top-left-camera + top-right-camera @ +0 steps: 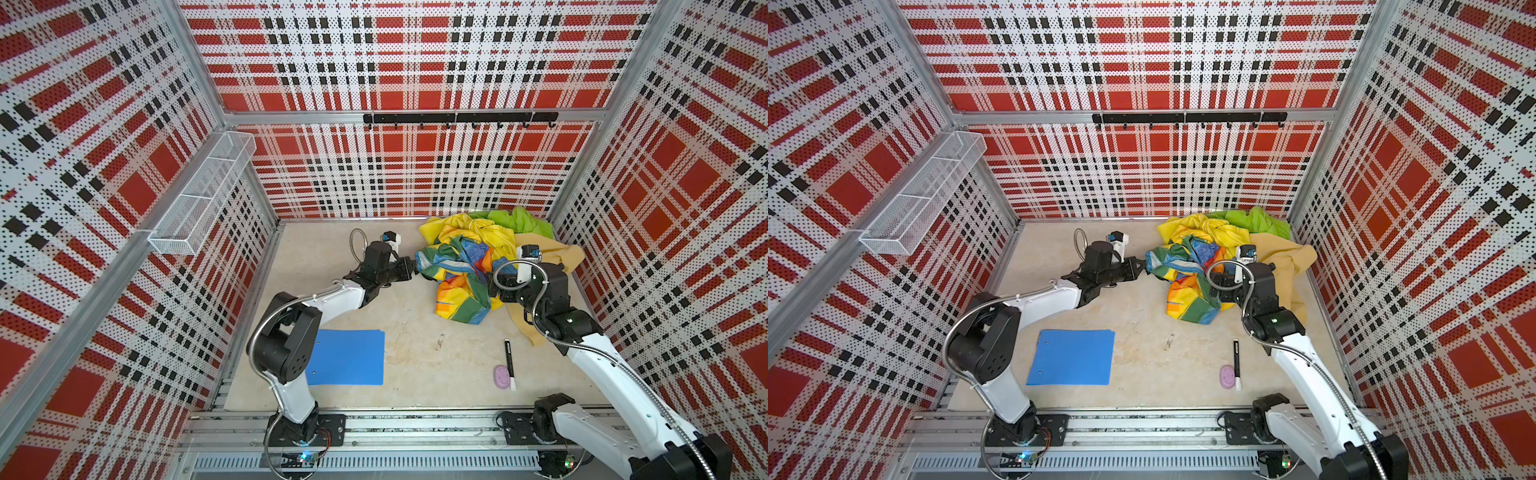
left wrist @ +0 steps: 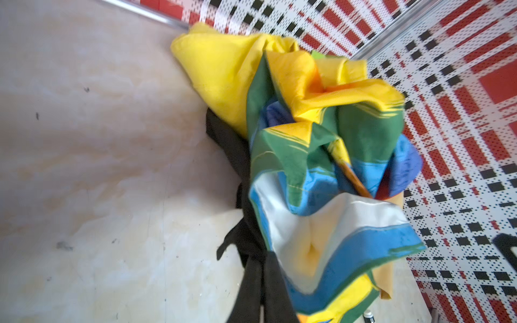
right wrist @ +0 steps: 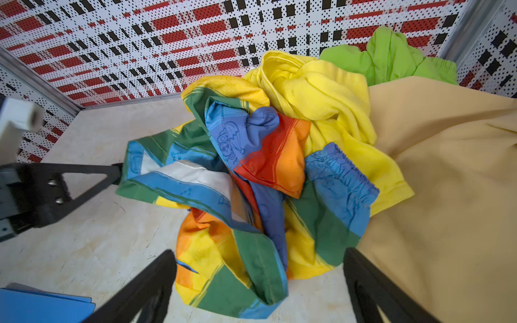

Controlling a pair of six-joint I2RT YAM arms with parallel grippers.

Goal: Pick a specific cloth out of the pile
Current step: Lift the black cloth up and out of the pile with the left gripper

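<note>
Rainbow-patched, yellow, lime-green and tan cloths make the pile (image 1: 478, 237) by the back right corner in both top views; the left gripper (image 1: 409, 267) touches its edge. Left wrist view: the plain black fabric cloth (image 2: 228, 145) lies under the rainbow-patched cloth (image 2: 321, 167) and runs into the left jaws, which seem pinched together on it. Right wrist view: the right gripper (image 3: 258, 253) hangs spread wide over the pile. Better to pull low and slowly, sideways.
</note>
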